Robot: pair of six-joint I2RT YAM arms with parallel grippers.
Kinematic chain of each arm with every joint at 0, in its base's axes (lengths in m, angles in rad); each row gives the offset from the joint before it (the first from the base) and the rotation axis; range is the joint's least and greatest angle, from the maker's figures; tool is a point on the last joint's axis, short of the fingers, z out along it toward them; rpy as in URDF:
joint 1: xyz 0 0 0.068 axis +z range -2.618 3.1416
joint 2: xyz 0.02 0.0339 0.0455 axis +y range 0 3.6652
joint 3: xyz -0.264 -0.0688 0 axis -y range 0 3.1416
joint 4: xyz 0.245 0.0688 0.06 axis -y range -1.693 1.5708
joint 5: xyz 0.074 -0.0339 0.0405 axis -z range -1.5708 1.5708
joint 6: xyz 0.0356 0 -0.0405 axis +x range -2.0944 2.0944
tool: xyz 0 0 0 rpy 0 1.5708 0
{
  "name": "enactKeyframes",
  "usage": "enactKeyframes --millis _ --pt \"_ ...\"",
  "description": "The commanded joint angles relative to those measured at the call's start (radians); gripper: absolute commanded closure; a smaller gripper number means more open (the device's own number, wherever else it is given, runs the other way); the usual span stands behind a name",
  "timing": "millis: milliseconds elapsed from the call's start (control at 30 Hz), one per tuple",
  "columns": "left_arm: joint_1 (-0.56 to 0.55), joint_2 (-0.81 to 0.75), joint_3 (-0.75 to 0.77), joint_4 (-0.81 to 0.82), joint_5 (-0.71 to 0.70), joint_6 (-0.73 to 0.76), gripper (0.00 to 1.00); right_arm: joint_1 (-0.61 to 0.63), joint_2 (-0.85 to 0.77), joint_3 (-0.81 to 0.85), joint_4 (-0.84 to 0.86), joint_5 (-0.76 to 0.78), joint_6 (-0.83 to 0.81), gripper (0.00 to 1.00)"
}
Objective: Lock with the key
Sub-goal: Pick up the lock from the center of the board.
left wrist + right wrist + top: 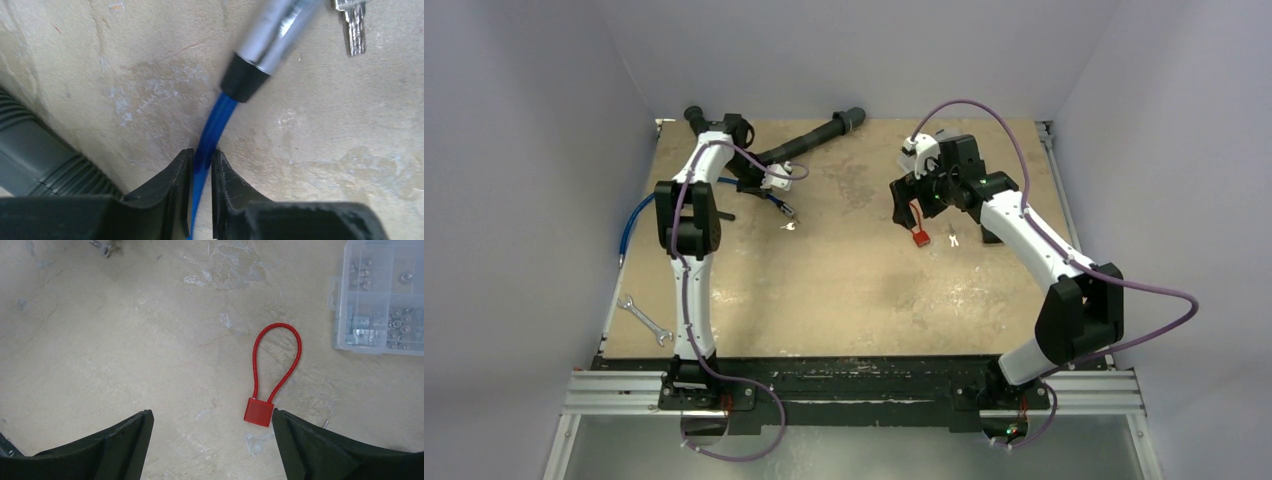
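Observation:
The red cable lock (259,412) lies flat on the table, its thin loop pointing away from me. My right gripper (211,412) hovers open over it, with the lock body just inside the right fingertip (287,427). From above, the lock (918,237) sits below the right gripper (914,205). A tiny silvery key (352,25) lies beside the metal end (272,30) of a blue cable (212,132). My left gripper (202,152) is shut on that blue cable. The same key (789,226) lies just past the left gripper (778,203).
A black corrugated hose (814,145) runs along the back left and shows beside the left fingers (35,155). A clear box of small parts (380,295) stands behind the lock. A silver spanner (644,320) lies near the left edge. Another small silvery piece (953,237) lies right of the lock.

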Motion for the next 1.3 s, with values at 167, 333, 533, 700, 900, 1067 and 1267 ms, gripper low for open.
enactKeyframes --millis 167,333,533,700,900,1067,1267 --pt "-0.025 -0.097 -0.042 -0.032 0.048 0.163 0.99 0.000 -0.043 0.049 0.042 -0.142 0.052 0.01" --pt "-0.044 -0.209 -0.110 -0.020 0.065 0.180 1.00 0.000 -0.131 -0.008 0.250 -0.093 0.179 0.01" --pt "-0.082 -0.330 -0.165 -0.012 0.079 0.157 1.00 0.000 -0.182 -0.053 0.327 -0.197 0.220 0.01" --pt "-0.135 -0.437 -0.238 -0.011 0.060 0.158 1.00 0.000 0.002 0.088 0.118 -0.379 0.266 0.01" --pt "-0.209 -0.584 -0.360 0.044 0.047 0.139 1.00 0.024 0.046 0.087 0.191 -0.449 0.359 0.01" --pt "-0.281 -0.666 -0.423 0.081 0.047 0.098 1.00 0.088 0.100 0.106 0.254 -0.508 0.425 0.02" --pt "-0.381 -0.738 -0.484 0.152 0.038 0.056 1.00 0.162 0.140 0.100 0.326 -0.537 0.499 0.05"
